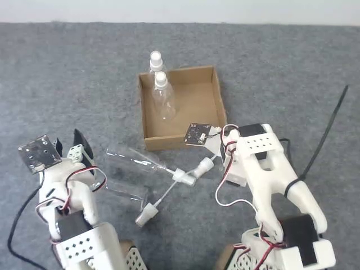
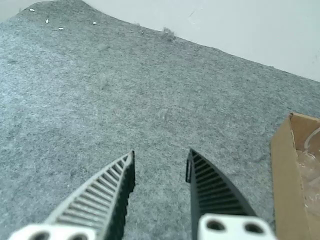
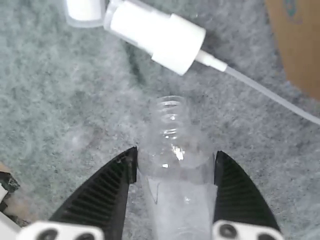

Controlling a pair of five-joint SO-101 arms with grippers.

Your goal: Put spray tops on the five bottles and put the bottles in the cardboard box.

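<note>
My right gripper [image 3: 175,158] is shut on a clear bottle [image 3: 176,131] whose open neck has no top. A white spray top [image 3: 157,35] with its thin tube lies on the carpet just beyond that neck. In the high view the right gripper [image 1: 220,151] sits by the near right corner of the cardboard box [image 1: 216,95]. One capped bottle [image 1: 163,95] stands in the box; another capped bottle [image 1: 156,59] stands behind it. Two clear bottles [image 1: 132,156] [image 1: 126,194] lie on the carpet with loose spray tops [image 1: 147,215] [image 1: 205,166] nearby. My left gripper [image 2: 160,172] is open over bare carpet.
Grey carpet covers the table. The box's corner [image 2: 287,165] shows at the edge of the left wrist view. A black cable tie [image 1: 329,132] sticks out from the right arm. A white wall [image 1: 180,10] borders the far side.
</note>
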